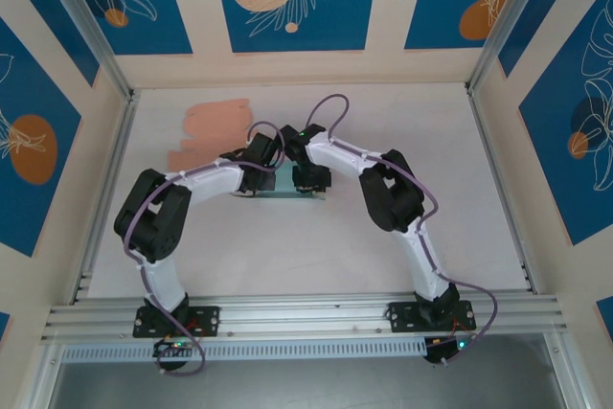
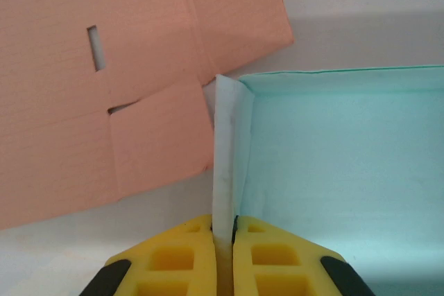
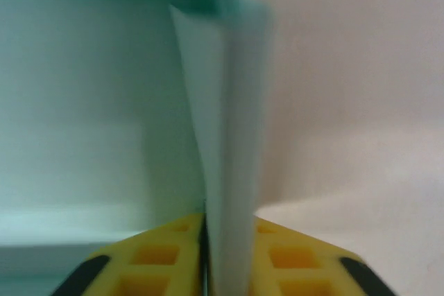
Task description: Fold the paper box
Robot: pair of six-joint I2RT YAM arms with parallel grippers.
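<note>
The pale teal paper box (image 1: 287, 193) sits at the middle of the table, its side walls standing. My left gripper (image 1: 271, 170) comes in from the left. In the left wrist view the left gripper (image 2: 223, 232) is shut on the box's upright left wall (image 2: 227, 143), with the box floor (image 2: 347, 164) to the right. My right gripper (image 1: 308, 179) meets the box from the right. Seen from the right wrist, the right gripper (image 3: 229, 225) has a yellow finger against each side of the doubled-over right wall (image 3: 223, 109), which bulges slightly between them.
A flat, unfolded pink cardboard sheet (image 1: 215, 129) lies on the table just behind and left of the box; the pink sheet (image 2: 104, 95) has slots cut in it. Aluminium rails (image 1: 105, 198) and patterned walls enclose the white table (image 1: 402, 122).
</note>
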